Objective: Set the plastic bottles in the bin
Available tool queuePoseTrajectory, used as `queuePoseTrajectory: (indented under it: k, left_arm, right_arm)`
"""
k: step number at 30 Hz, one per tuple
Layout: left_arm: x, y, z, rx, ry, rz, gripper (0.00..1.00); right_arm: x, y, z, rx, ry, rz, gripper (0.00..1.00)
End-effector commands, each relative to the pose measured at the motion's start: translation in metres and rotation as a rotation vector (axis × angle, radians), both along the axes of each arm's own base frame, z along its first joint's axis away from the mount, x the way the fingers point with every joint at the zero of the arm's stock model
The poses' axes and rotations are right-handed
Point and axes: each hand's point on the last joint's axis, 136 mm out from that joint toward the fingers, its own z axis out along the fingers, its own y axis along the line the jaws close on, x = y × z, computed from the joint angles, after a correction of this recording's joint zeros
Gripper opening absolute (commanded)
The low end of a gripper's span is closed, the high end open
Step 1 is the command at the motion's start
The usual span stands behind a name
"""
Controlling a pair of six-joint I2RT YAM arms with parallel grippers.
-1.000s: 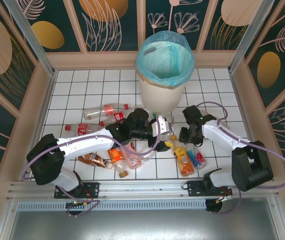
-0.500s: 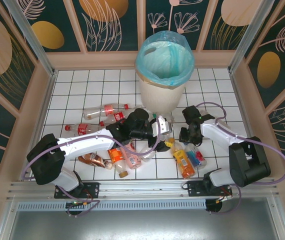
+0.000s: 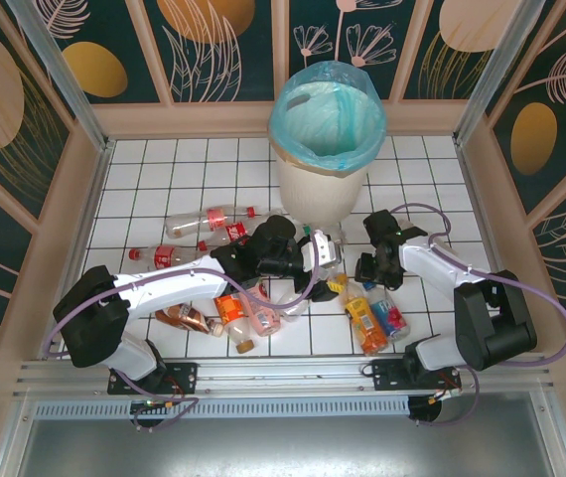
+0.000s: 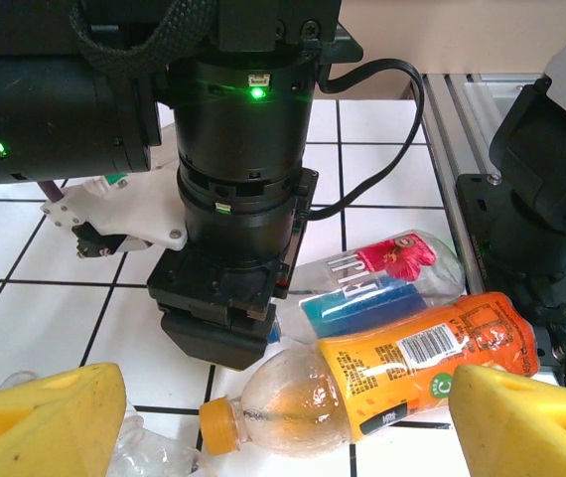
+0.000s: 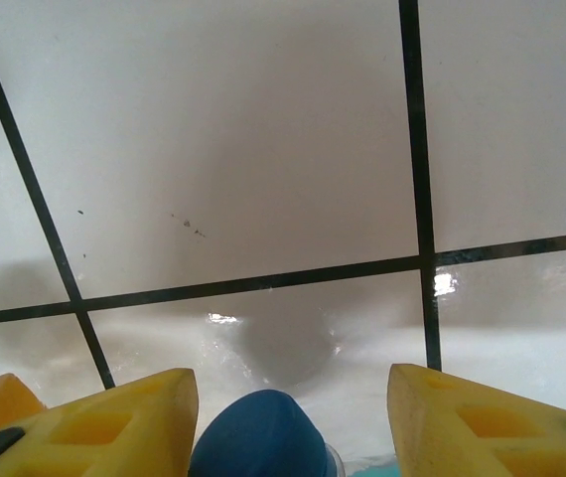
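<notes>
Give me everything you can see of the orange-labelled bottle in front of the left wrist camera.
The orange-labelled bottle is clear plastic with an orange cap and an orange wrap label bearing a barcode; it looks empty. It lies on its side on the white tiled table, cap toward the view's lower left. A blue-and-pink labelled bottle lies right behind it, seemingly touching. The right arm's black wrist stands by its shoulder; contact unclear.

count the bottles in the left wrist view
2: an orange-labelled bottle nearest, a pink-and-blue-labelled bottle behind it; crumpled clear plastic at bottom left may be a third
</notes>
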Motion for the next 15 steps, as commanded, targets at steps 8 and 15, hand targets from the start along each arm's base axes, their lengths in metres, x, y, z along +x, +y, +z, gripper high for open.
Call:
queuePoseTrajectory:
  k: [8, 15]
  left_arm:
    - [-0.002, -0.002, -0.004, -0.004, 0.016, -0.004, 0.85]
    - [-0.002, -0.002, -0.004, -0.004, 0.014, -0.004, 0.85]
  right_arm:
    - [-0.005, -0.007, 0.0, -0.055, 0.019, -0.017, 0.57]
    - [0.005, -0.01, 0.005, -0.067, 0.0, -0.027, 0.47]
